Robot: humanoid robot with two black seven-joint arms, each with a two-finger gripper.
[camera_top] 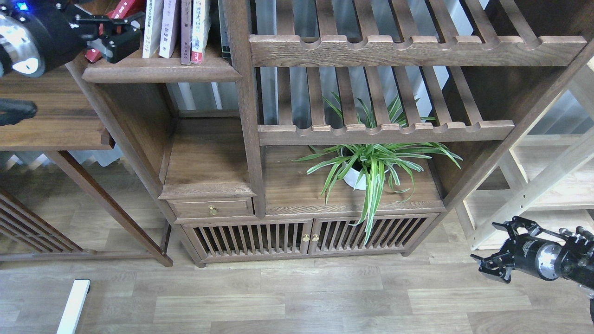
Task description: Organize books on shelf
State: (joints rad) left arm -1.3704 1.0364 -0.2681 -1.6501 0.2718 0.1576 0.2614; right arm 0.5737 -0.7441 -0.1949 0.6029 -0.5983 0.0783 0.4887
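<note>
The dark brown shelf [160, 72] sits at the top left, with a thick rounded front lip. On it stand thin upright books [171, 28] with white, pale and brown spines. A red book [124, 6] leans at their left end, partly hidden behind my left gripper [130, 32]. That gripper is at the shelf's left end with its fingers spread apart, just left of the white spine [152, 28]. I cannot tell whether the fingers touch the red book. My right gripper [493, 250] hangs low at the right over the floor, open and empty.
Slatted racks [394, 46] with notched rails fill the upper middle and right. A potted spider plant [371, 167] stands on the cabinet top [297, 195]. Pale wood shelving [547, 185] is at the right. A side table [51, 125] is at the left, and a white bar [74, 304] lies on the floor.
</note>
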